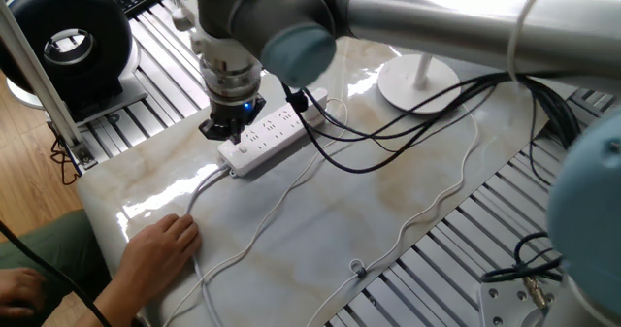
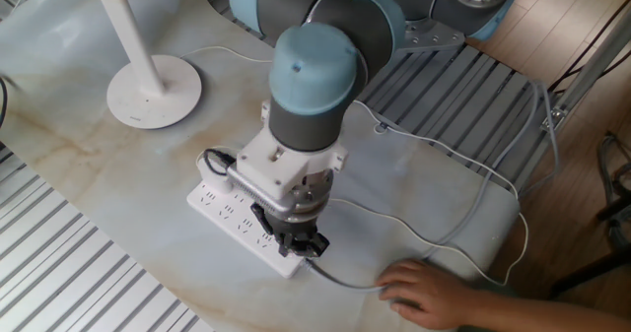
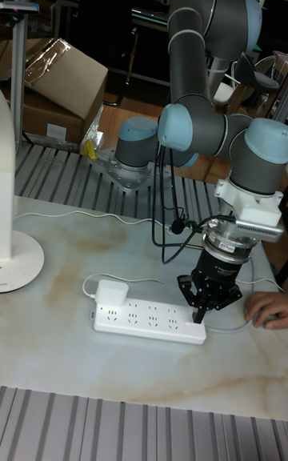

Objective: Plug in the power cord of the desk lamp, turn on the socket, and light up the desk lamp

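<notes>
The socket (image 3: 148, 318) is a long white strip lying flat on the marble table, also seen as the socket (image 1: 270, 135) and the socket (image 2: 229, 214). A boxy white plug (image 3: 112, 294) sits in its end away from the gripper, and the thin power cord (image 3: 56, 215) trails off toward the desk lamp (image 3: 18, 261). My gripper (image 3: 199, 315) points straight down, shut, its tips at the socket's cable end; the button is hidden under it. The same gripper (image 1: 219, 131) and gripper (image 2: 302, 243) are near that end in both fixed views. The desk lamp (image 1: 419, 82), desk lamp (image 2: 153, 91), stands apart.
A person's hand (image 1: 161, 249), hand (image 2: 426, 291), rests on the strip's thicker cable (image 1: 199, 193) near the table edge. A black round fan (image 1: 66, 38) stands off the table's corner. Black robot cables (image 1: 388, 147) and thin white cord loops lie across the marble.
</notes>
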{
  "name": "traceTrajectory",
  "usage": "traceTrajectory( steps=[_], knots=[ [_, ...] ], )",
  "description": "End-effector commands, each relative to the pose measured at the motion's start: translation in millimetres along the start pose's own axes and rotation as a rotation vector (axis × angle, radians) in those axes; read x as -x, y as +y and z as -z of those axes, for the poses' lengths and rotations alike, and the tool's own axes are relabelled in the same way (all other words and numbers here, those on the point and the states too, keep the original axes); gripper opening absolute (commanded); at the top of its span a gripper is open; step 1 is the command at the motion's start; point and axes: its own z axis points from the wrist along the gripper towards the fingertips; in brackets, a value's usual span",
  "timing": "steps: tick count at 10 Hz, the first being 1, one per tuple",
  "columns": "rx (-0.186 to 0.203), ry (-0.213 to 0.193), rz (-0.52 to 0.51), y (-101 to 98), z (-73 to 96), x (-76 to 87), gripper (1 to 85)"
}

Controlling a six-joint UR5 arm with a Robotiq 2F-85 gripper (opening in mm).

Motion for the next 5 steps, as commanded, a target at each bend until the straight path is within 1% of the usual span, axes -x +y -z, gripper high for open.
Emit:
traceTrajectory(
  steps=[1,2,3,4,5],
  knots=[
    [0.082,0.096,0.004,20.8,-0.6,-11.9,47.0],
    [0.104,0.13,0.012,26.6,0.8,-20.4,53.7],
    [0.111,0.145,0.032,27.3,2.4,-23.9,63.0],
    [0.108,0.142,0.053,26.4,5.0,-22.3,71.0],
    [0.106,0.145,0.051,27.2,6.9,-22.2,72.7]
  ],
)
